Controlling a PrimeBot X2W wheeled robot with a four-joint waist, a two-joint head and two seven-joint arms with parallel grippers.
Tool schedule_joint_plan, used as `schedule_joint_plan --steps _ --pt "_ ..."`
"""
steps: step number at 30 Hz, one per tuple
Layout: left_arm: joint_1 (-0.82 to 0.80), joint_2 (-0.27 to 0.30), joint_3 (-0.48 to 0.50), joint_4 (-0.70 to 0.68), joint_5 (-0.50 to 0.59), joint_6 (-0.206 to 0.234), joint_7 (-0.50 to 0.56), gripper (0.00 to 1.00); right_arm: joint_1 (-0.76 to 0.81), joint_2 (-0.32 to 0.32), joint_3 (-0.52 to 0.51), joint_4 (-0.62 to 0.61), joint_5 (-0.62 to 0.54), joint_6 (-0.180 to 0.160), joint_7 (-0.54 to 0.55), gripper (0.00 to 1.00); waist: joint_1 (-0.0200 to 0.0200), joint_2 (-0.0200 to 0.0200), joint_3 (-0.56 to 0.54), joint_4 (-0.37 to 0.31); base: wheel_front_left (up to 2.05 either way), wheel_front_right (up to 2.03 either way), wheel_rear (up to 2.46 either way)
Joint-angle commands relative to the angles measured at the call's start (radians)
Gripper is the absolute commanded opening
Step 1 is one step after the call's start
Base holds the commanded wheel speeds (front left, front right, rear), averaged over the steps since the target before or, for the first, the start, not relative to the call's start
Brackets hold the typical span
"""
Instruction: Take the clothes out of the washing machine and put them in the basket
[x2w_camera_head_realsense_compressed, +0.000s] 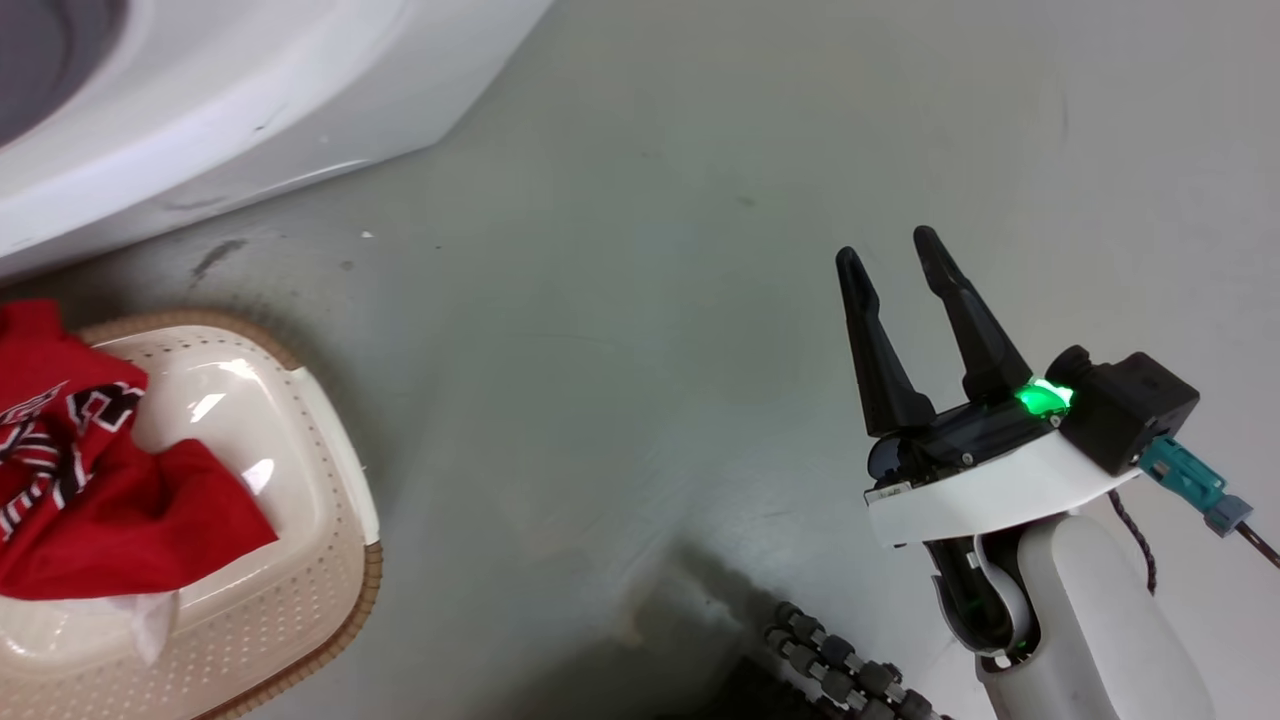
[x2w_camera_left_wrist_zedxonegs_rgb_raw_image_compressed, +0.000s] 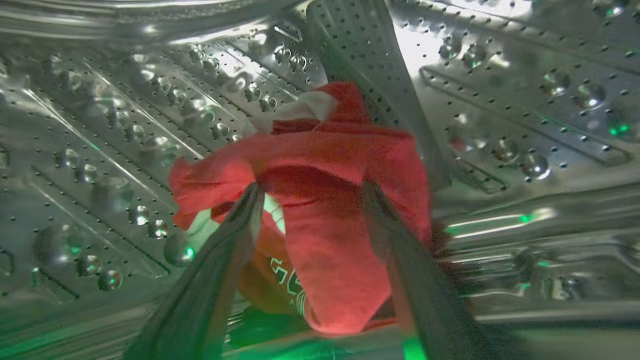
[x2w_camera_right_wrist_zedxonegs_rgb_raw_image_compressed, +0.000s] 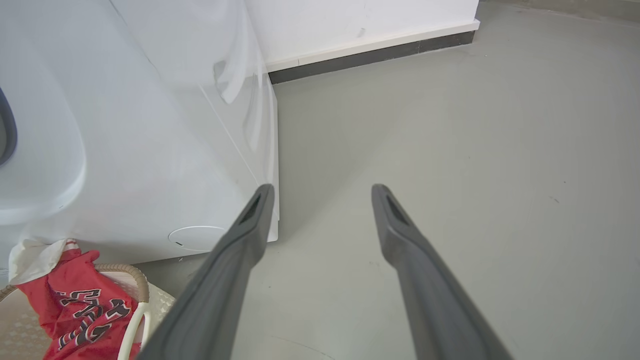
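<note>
A red piece of the clothes (x2w_camera_left_wrist_zedxonegs_rgb_raw_image_compressed: 330, 240) with a white part lies bunched in the steel drum (x2w_camera_left_wrist_zedxonegs_rgb_raw_image_compressed: 100, 150) of the washing machine (x2w_camera_head_realsense_compressed: 250, 100). My left gripper (x2w_camera_left_wrist_zedxonegs_rgb_raw_image_compressed: 310, 192) is open inside the drum, its two fingers straddling that red bunch. More red clothes (x2w_camera_head_realsense_compressed: 100, 500) with black-and-white lettering lie in the cream basket (x2w_camera_head_realsense_compressed: 300, 440) on the floor in front of the machine, and appear in the right wrist view as red clothes (x2w_camera_right_wrist_zedxonegs_rgb_raw_image_compressed: 80, 305) in the basket (x2w_camera_right_wrist_zedxonegs_rgb_raw_image_compressed: 137, 280). Out over bare floor to the right, my right gripper (x2w_camera_head_realsense_compressed: 888, 246) is open and holds nothing.
The machine's white side panel (x2w_camera_right_wrist_zedxonegs_rgb_raw_image_compressed: 150, 125) stands left of my right gripper (x2w_camera_right_wrist_zedxonegs_rgb_raw_image_compressed: 322, 187). A white wall with a dark skirting (x2w_camera_right_wrist_zedxonegs_rgb_raw_image_compressed: 370, 52) runs behind it. Grey floor (x2w_camera_head_realsense_compressed: 620, 300) spreads between basket and right arm. A black ribbed cable (x2w_camera_head_realsense_compressed: 840, 670) lies near the arm's base.
</note>
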Motion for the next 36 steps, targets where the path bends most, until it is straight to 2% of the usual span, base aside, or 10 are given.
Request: schedule_joint_plan --steps 1,5,9,10,12,17,22,28,36 --pt "-0.003 0.019 0.002 0.0 -0.012 0.001 0.026 1.0 -0.013 0.0 0.002 -0.003 0.004 -0.001 -0.002 1.0 -0.0001 0.0 0.007 -0.015 0.0 0.0 0.0" --pt "0.026 0.052 0.005 -0.012 -0.038 0.002 0.13 1.0 -0.003 0.001 0.002 -0.004 0.013 -0.001 -0.002 1.0 -0.0001 0.0 0.021 -0.021 0.0 0.0 0.0" --pt "0.051 0.073 0.023 -0.049 -0.046 0.024 0.174 1.0 -0.01 0.0 0.01 -0.005 0.022 -0.001 -0.002 1.0 -0.0001 0.0 0.033 -0.03 0.0 0.0 0.0" --pt "0.059 0.077 0.026 -0.059 -0.047 0.029 0.178 0.49 -0.013 0.0 0.012 -0.007 0.024 -0.001 -0.002 1.0 -0.0001 0.0 0.036 -0.032 0.0 0.0 0.0" --pt "0.068 0.086 0.032 -0.085 -0.043 0.042 0.165 0.0 -0.017 0.0 0.016 -0.007 0.028 -0.001 -0.002 1.0 -0.0001 0.0 0.041 -0.036 0.0 0.0 0.0" --pt "0.085 0.103 0.035 -0.13 -0.022 0.073 0.102 0.0 -0.02 0.0 0.017 -0.005 0.033 -0.001 -0.002 1.0 -0.0001 0.0 0.047 -0.04 0.0 0.0 0.0" --pt "0.076 0.104 0.035 -0.142 -0.002 0.106 -0.025 0.0 -0.028 0.0 0.015 0.001 0.026 -0.001 -0.002 1.0 -0.0001 0.0 0.044 -0.037 0.0 0.0 0.0" --pt "0.085 0.077 0.041 -0.104 -0.003 0.138 -0.211 0.0 -0.029 0.0 0.004 0.006 0.014 -0.001 -0.002 1.0 -0.0001 0.0 0.015 -0.024 0.0 0.0 0.0" --pt "0.133 0.008 0.057 0.014 -0.045 0.163 -0.484 0.0 -0.007 0.0 -0.019 0.023 -0.019 -0.001 -0.002 1.0 -0.0001 0.0 -0.062 0.011 0.0 0.0 0.0"
